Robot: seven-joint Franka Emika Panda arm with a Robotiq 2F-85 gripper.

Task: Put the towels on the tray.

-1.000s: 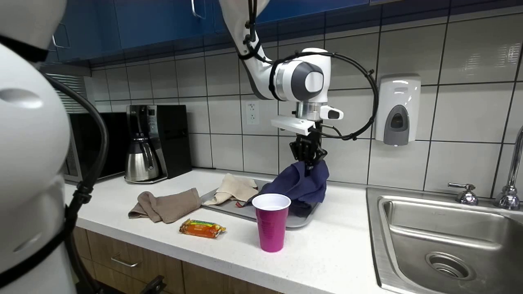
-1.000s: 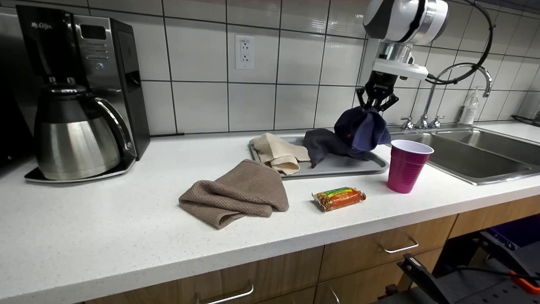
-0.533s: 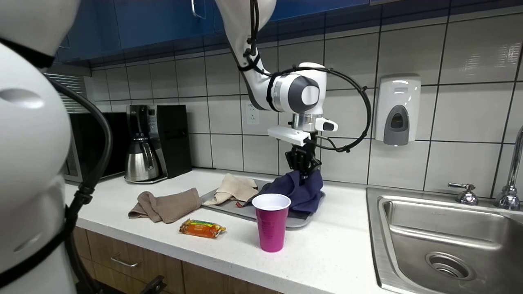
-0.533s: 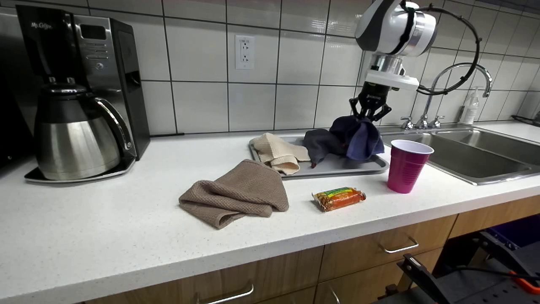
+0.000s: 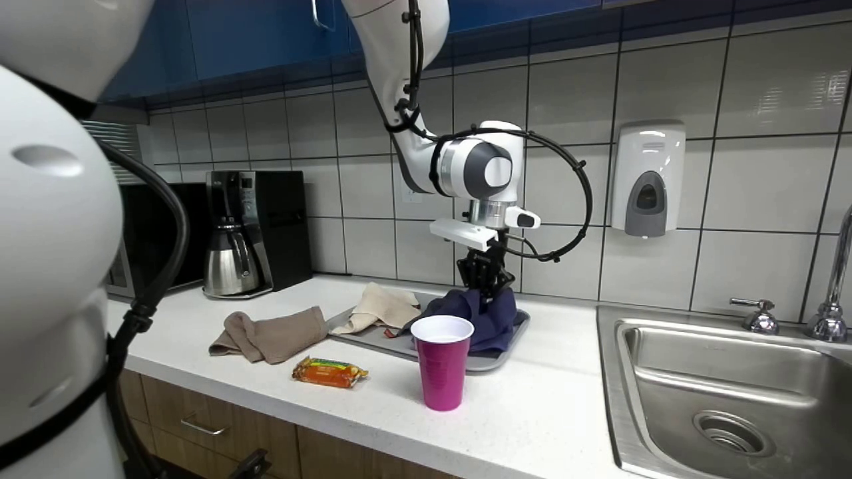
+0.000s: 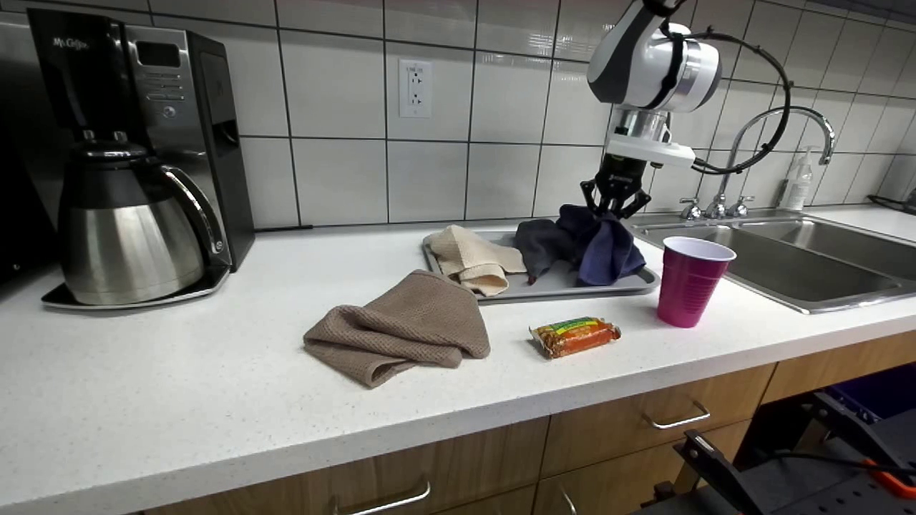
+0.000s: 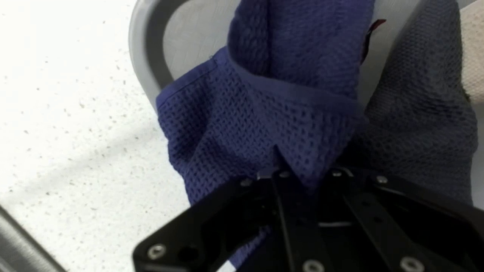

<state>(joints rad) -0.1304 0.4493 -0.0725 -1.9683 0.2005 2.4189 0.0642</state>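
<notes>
Now the jaws, closed on the crumpled navy-blue waffle-cloth towel [image 7: 242,124], have lowered it to the flat grey rectangular tray [image 6: 554,282], so release probably comes next.

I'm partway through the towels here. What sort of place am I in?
Likely a kitchen, perhaps an office break room: there's a metal sink set into the counter, a coffee maker with a carafe, and blue cabinets above.
</notes>
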